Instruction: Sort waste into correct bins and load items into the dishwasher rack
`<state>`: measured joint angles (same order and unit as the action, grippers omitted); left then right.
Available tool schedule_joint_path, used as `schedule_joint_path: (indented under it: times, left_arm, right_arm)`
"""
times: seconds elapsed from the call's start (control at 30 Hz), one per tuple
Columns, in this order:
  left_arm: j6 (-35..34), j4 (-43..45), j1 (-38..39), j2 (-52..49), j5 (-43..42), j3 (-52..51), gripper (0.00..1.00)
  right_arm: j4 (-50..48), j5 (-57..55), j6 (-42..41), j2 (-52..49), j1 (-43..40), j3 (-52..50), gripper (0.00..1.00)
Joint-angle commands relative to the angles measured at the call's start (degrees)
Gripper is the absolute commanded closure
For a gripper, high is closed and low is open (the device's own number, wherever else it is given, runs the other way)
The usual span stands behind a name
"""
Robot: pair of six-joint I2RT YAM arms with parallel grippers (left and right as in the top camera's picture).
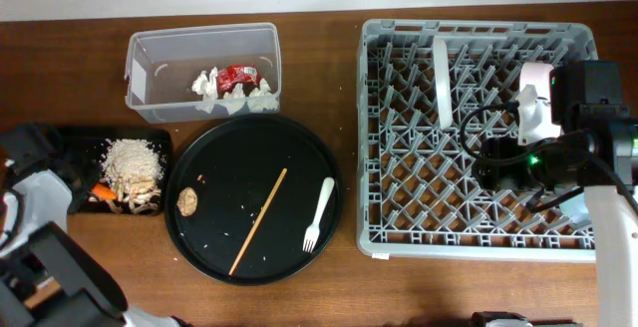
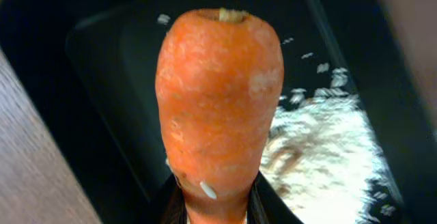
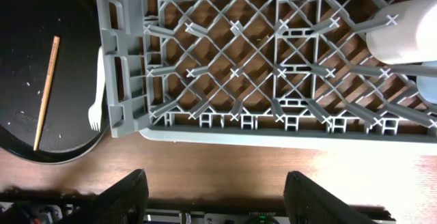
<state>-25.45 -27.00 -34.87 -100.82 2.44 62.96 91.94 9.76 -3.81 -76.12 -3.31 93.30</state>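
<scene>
1 carrot (image 2: 218, 94) in L gripper (image 2: 216, 209)

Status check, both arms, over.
Left gripper shut on carrot, over small black tray. Right gripper open, empty, above rack. Fork, chopstick not yet loaded.

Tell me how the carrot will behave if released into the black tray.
The carrot looks thick and firm, so probably stiff and heavy for its size. Its rounded body could roll in the black tray. A grain stuck on it hints at tacky skin.
</scene>
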Motion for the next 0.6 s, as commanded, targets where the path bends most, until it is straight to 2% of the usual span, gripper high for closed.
schedule_joint_path:
  times: [0.0,0.03,0.07,0.1,0.13,0.23,0.27,0.33,0.43,0.57]
  left_arm:
    - [0.7,1.09,-0.57,-3.19,-2.25,0.74,0.59]
    - [0.72,1.03,-0.57,-3.48,-2.25,0.74,0.55]
    - [0.72,0.81,-0.57,-3.48,-2.95,0.74,0.46]
    - [0.74,0.79,-0.57,-3.48,-6.1,0.74,0.17]
    - [0.74,-0.72,-0.57,-3.19,-7.85,1.36,0.01]
    - [0.96,-12.74,1.29,2.4,-7.87,8.26,0.01]
    - [0.96,-14.32,2.67,4.59,-7.85,8.68,0.01]
    - [3.78,-20.85,11.39,10.32,-7.76,8.66,0.01]
    - [11.69,-29.22,23.21,9.51,-7.06,8.17,0.01]
    - [12.72,-33.31,30.8,5.18,-3.85,6.47,0.01]
  right_arm:
    - [0.5,0.11,0.59,0.55,0.35,-0.15,0.32]
    - [0.48,0.11,0.57,0.55,0.35,-0.15,0.32]
    - [0.5,0.11,0.59,0.55,0.35,-0.15,0.32]
    - [0.68,0.09,0.59,0.55,0.35,-0.15,0.32]
    - [0.72,0.07,0.61,0.55,0.35,-0.15,0.32]
    - [0.68,0.09,0.59,0.55,0.35,-0.15,0.32]
    - [0.7,0.09,0.59,0.55,0.35,-0.15,0.32]
    - [1.07,0.11,0.59,0.55,0.35,-0.15,0.32]
    - [1.2,0.11,0.59,0.55,0.35,-0.15,0.32]
    - [2.16,0.09,0.61,0.55,0.35,-0.15,0.32]
